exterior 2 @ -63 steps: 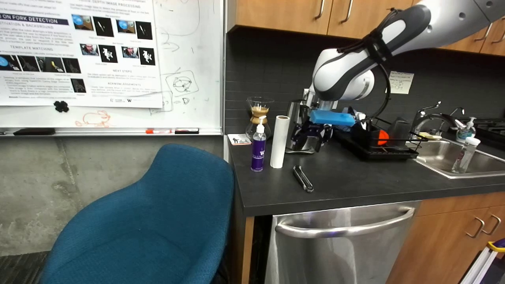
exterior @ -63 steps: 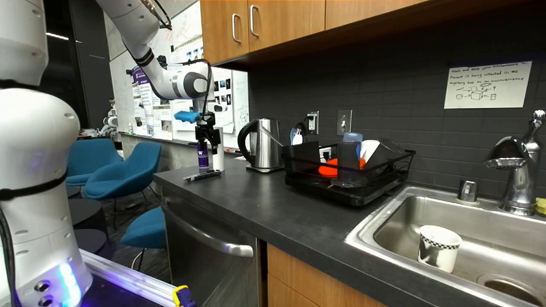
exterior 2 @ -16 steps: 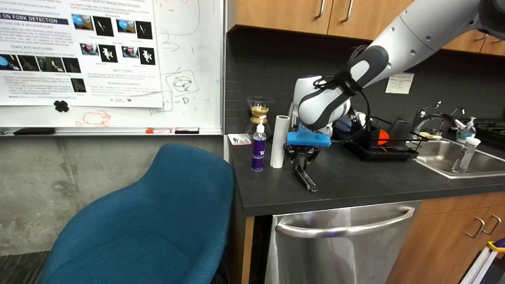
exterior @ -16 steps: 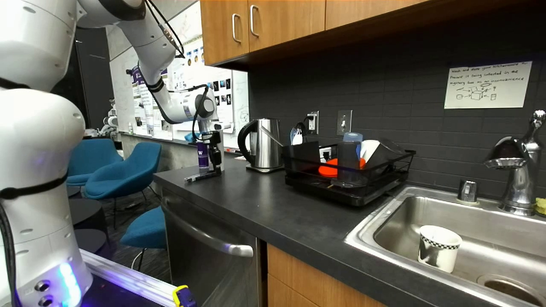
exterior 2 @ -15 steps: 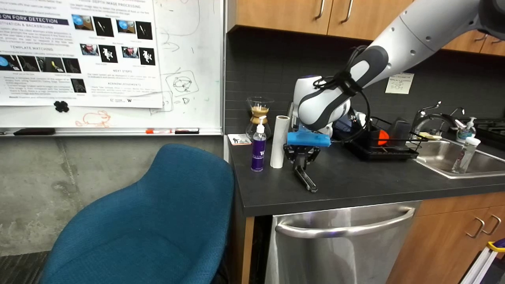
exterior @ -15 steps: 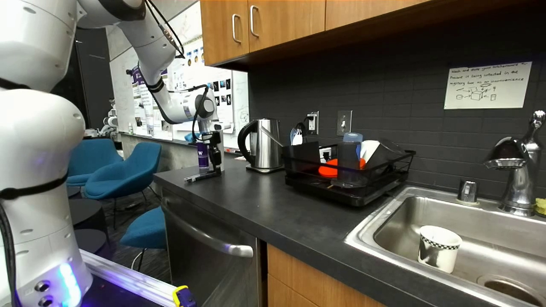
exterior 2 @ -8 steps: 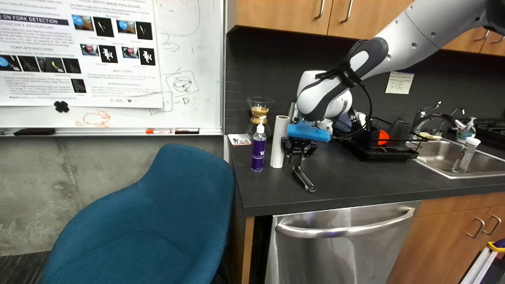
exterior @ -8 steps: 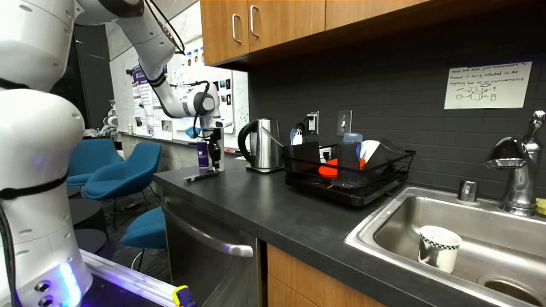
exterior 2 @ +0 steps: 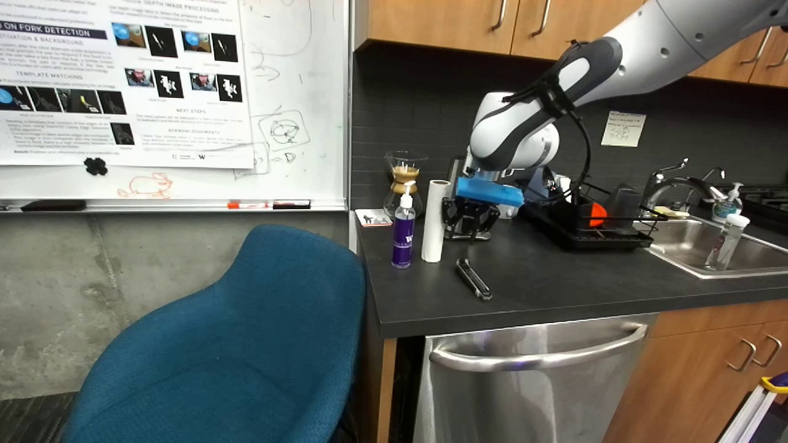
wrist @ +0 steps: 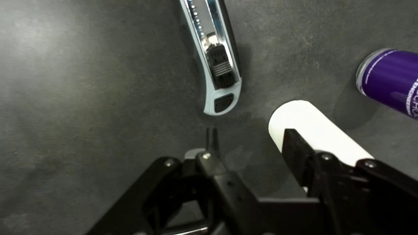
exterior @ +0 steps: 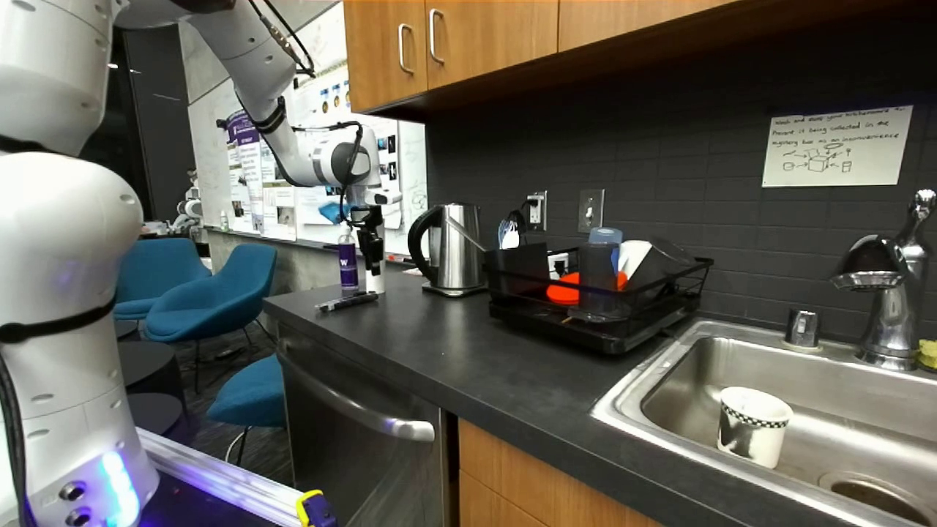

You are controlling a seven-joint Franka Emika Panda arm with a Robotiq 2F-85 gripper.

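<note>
A grey-and-black utility knife (wrist: pixel 219 65) lies flat on the dark counter (wrist: pixel 98 98), seen also in both exterior views. Just short of its rounded end, in the wrist view, my gripper (wrist: pixel 250 137) stands open, with bare counter showing between its fingers. In an exterior view the gripper (exterior 2: pixel 472 232) hangs above the counter, behind the knife (exterior 2: pixel 473 279) and apart from it. A white paper roll (exterior 2: pixel 434 224) stands upright close beside the gripper; one finger (wrist: pixel 295 147) overlaps the roll (wrist: pixel 320 133) in the wrist view, and contact cannot be told. A purple spray bottle (exterior 2: pixel 403 237) stands beyond the roll.
A steel kettle (exterior: pixel 460 245) stands behind the gripper. Further along are a loaded black dish rack (exterior: pixel 622 340) and a sink (exterior: pixel 618 410) with a mug (exterior: pixel 754 432) inside. Wooden cabinets (exterior: pixel 483 36) hang overhead. A blue chair (exterior 2: pixel 246 344) is beside the counter's end.
A second ago my fingers were down at the knife's end. Since then the gripper has risen and drawn back from it, while the knife stays on the counter, shifted very slightly.
</note>
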